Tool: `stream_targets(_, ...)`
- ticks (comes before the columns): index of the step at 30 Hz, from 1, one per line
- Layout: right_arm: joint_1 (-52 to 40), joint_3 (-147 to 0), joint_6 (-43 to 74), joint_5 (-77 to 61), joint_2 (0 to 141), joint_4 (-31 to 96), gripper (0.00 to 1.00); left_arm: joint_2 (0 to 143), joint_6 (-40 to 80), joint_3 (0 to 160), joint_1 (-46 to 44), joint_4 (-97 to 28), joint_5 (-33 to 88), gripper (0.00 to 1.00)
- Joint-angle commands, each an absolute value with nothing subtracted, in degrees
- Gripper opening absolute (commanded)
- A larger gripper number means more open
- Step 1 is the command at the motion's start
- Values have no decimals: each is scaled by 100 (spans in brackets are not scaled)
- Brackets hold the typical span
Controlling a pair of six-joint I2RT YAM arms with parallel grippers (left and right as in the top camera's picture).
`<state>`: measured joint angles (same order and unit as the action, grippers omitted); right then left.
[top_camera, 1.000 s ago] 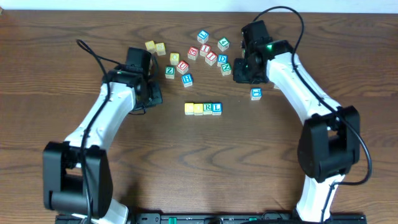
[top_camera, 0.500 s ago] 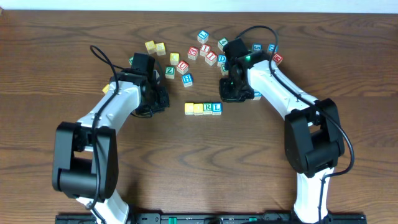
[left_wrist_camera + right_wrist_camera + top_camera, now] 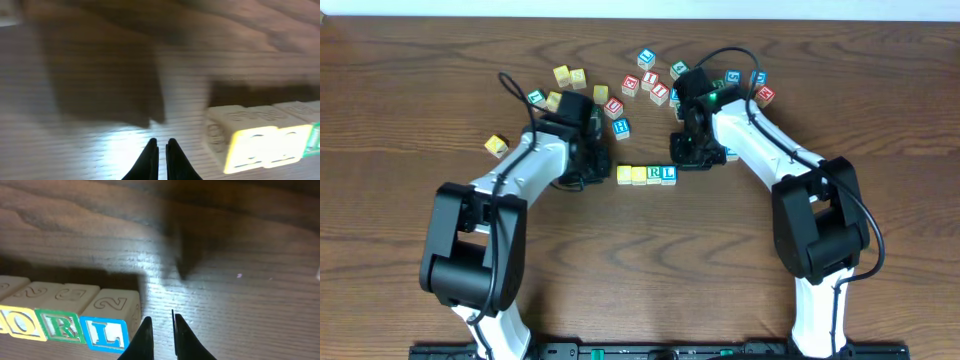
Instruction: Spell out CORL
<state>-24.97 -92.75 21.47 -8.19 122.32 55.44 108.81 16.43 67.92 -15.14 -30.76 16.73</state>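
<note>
Left gripper (image 3: 161, 142): fingers pressed together, holding nothing, low over the table (image 3: 400, 250). Right gripper (image 3: 159, 317): fingers at a narrow gap, also holding nothing.

The row of four cubes (image 3: 647, 174) lies between the two grippers, and its long axis runs left to right. The yellow end cube (image 3: 250, 150) sits just beside the left gripper. The L cube (image 3: 107, 325) sits just beside the right gripper, with the R cube (image 3: 61, 325) next to it. Letter tops point away from the robot.

Judgement: any further nudge acts along this axis, and neither arm is clearly nearer.
</note>
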Motion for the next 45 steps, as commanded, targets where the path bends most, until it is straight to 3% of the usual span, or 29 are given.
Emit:
stream_targets(1,-2571,-9111,2268,-854,12283,5516,10,10945,1522,6744,-1581,-3022,1734,8)
stream_targets(45,-2867,-8980,2915,-1024,12283,5127,9,11039,1503,6744,-1811,-2637,1756,7)
